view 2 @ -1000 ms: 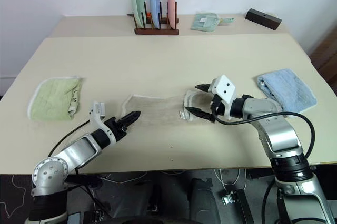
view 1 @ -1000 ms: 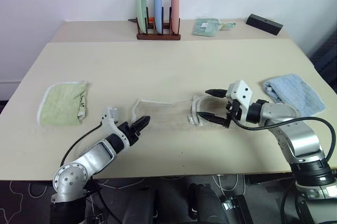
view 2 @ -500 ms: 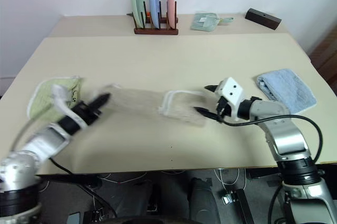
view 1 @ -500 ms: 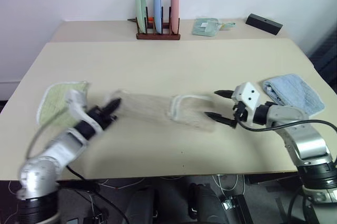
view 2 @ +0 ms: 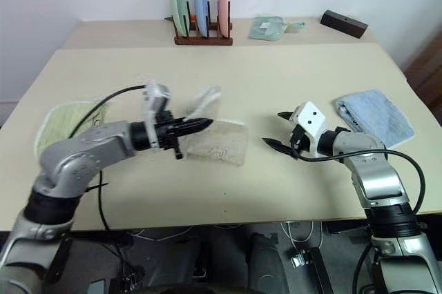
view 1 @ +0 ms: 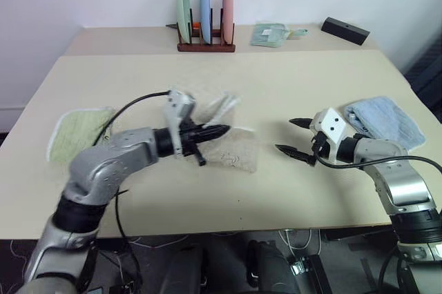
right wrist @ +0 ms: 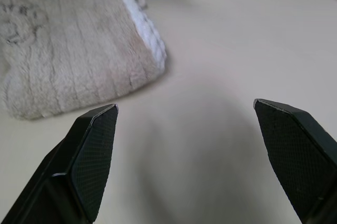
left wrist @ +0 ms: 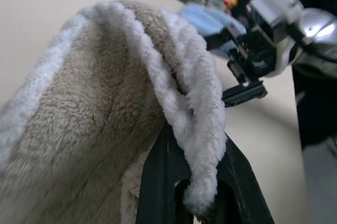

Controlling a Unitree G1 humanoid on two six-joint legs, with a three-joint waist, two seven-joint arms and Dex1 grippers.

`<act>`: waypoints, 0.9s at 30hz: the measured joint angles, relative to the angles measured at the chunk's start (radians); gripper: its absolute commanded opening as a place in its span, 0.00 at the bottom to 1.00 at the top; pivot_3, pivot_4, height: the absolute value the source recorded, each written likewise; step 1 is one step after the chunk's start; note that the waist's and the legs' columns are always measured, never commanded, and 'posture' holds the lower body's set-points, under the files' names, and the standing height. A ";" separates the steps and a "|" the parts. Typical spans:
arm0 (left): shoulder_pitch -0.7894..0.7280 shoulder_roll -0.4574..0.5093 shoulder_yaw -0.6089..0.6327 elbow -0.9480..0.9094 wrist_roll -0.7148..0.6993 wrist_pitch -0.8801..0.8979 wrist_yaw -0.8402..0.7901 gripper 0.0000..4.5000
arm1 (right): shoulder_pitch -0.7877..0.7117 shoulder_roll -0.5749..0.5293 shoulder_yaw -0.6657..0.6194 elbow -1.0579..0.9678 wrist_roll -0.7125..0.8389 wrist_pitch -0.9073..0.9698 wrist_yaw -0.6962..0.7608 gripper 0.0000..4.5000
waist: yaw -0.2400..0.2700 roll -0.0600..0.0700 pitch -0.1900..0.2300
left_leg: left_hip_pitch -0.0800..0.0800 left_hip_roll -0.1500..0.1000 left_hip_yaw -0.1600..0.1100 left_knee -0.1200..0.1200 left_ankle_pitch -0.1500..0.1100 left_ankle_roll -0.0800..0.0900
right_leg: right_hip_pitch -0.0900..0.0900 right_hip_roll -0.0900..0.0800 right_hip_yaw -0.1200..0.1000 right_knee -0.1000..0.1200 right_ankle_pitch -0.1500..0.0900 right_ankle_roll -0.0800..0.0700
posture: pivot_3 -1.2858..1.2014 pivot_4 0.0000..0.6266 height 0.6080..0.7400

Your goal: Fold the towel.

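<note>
The towel (view 1: 236,154), beige terry with white piped edging, is being folded over on the table's middle. One end of it (view 1: 222,106) is lifted and carried over the rest. My left gripper (view 1: 218,130) is shut on that raised end; in the left wrist view the towel (left wrist: 105,129) drapes over my black fingers (left wrist: 160,182). My right gripper (view 1: 289,135) hovers open just right of the towel and holds nothing. In the right wrist view the towel's edge (right wrist: 68,71) lies beyond the spread fingers (right wrist: 89,150), apart from them.
A light green towel (view 1: 79,135) lies at the left of the table (view 1: 207,76), a light blue one (view 1: 383,121) at the right. At the back stand a plate rack (view 1: 205,11) with three plates, a small green packet (view 1: 271,34) and a black box (view 1: 345,30).
My left gripper shut on the towel's left end, swung left dragging it, then rose and carried it right over the rest. My right gripper drew slightly right off the towel, still open.
</note>
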State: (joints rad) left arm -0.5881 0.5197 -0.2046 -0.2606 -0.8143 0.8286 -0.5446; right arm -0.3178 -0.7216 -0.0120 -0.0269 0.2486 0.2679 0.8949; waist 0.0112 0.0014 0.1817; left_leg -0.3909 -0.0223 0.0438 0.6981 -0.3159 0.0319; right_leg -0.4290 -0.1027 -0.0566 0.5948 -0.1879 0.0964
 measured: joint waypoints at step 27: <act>0.060 -0.066 0.196 -0.012 0.150 -0.017 -0.107 0.68 | 0.008 -0.008 -0.027 -0.007 -0.031 0.017 -0.065 0.42 | 0.002 0.000 0.000 | 0.000 0.001 -0.002 0.000 -0.002 0.004 | -0.001 0.000 0.000 0.001 0.000 0.000 | 0.52 0.24 0.98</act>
State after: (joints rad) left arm -0.5278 0.4542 -0.0090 -0.2726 -0.6643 0.8117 -0.6520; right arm -0.3094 -0.7298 -0.0394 -0.0338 0.2180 0.2849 0.8300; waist 0.0136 0.0013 0.1820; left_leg -0.3911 -0.0213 0.0423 0.6983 -0.3181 0.0358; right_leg -0.4298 -0.1029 -0.0566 0.5955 -0.1882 0.0963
